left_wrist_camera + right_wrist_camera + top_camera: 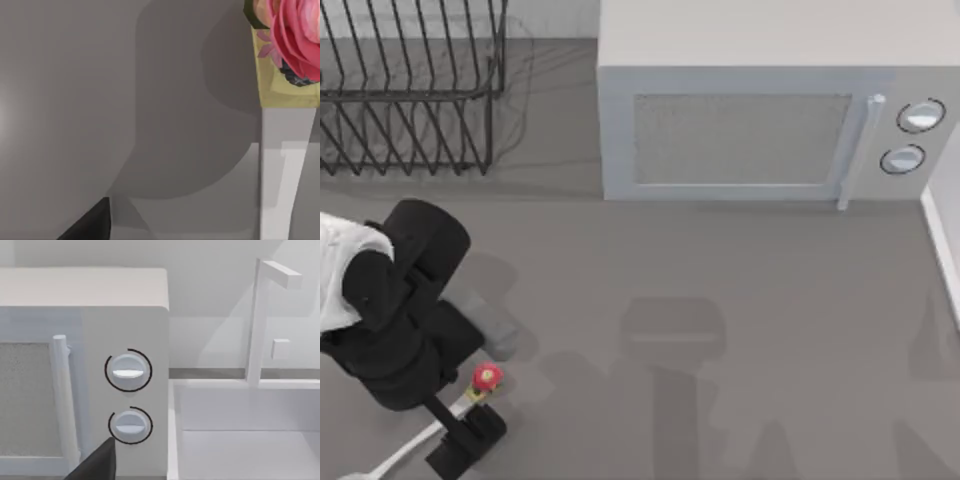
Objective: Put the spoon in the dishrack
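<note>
The spoon (pixel 420 437) lies flat on the grey table at the front left, its red round ornament (pixel 486 377) pointing toward the table's middle. My left gripper (pixel 470 425) hangs low over the handle just behind the ornament, open. In the left wrist view the white handle (pixel 287 190), yellow collar (pixel 267 75) and ornament (pixel 300 35) are very close, with one dark fingertip (pixel 92 222) well off to the side. The black wire dishrack (pixel 410 90) stands at the back left, apart from the gripper. One dark fingertip (pixel 97 462) of my right gripper faces the microwave, open.
A grey microwave (pixel 740 130) with a shut door and two knobs (pixel 128 371) stands at the back centre and right. A white sink basin (pixel 240 430) with a tall tap (pixel 257 320) borders the table's right edge (pixel 945 250).
</note>
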